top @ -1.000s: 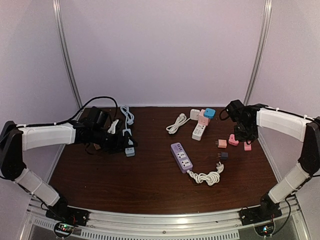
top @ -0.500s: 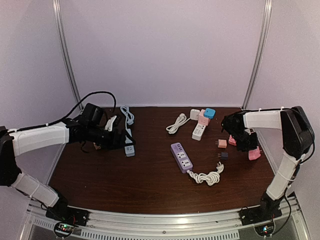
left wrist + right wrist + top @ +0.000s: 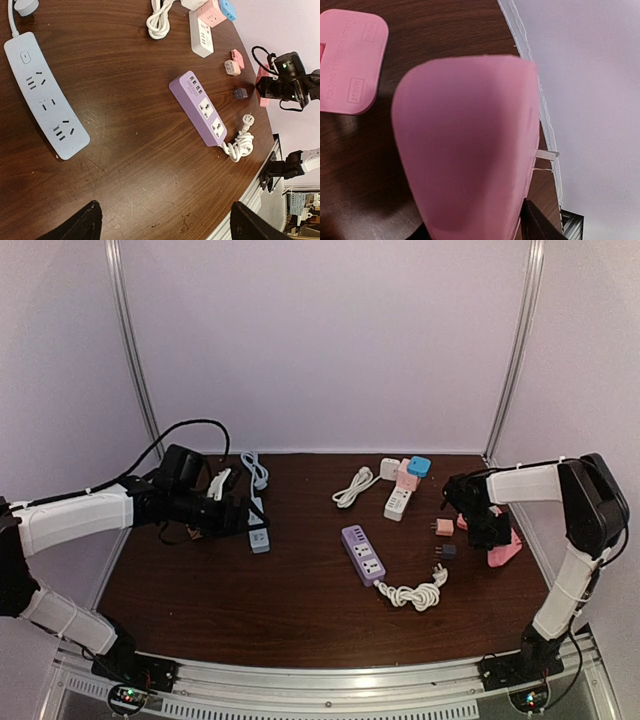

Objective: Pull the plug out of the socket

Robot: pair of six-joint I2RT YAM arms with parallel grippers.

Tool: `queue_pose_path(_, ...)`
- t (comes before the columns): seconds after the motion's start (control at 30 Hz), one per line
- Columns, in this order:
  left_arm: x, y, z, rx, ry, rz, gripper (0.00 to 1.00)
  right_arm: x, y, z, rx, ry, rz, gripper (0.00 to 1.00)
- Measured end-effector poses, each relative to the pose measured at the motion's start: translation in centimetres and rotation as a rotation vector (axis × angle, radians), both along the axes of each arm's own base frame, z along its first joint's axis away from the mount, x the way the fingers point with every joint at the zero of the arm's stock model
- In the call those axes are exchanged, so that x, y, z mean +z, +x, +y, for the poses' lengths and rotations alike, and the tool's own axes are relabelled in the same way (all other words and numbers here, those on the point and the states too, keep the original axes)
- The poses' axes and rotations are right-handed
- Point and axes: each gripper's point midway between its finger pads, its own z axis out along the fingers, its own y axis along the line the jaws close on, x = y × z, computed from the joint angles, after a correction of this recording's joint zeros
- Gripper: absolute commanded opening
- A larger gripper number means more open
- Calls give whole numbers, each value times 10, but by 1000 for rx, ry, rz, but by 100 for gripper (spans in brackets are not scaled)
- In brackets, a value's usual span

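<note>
Item: pink plug (image 3: 503, 553), carried to the table's 3 o'clock edge, off every socket. My right gripper (image 3: 493, 538) is loosening around it; whether it's released I cannot tell. Left gripper (image 3: 164, 209) wide, empty.

Lab booth: white panels (image 3: 320, 340), aluminium rail (image 3: 330, 677)
</note>
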Motion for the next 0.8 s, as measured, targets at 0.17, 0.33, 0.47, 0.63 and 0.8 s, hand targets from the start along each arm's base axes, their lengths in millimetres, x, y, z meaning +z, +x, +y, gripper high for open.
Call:
queue_pose_path(0.17,-3,0,0,0,6,9,90,-16,1,16,7,112,-5,65)
queue_pose_path(0.33,-4,-1,1,1,9,12,90,-22,4,30,20,198,-19,74)
queue_pose_path(0.47,-5,-1,1,2,12,15,90,-17,8,42,31,278,-51,83)
queue_pose_path(0.63,-5,-1,1,2,12,15,90,-1,11,55,56,361,-103,93)
queue_pose_path(0.8,-5,-1,1,3,12,15,90,25,18,61,86,403,-175,96)
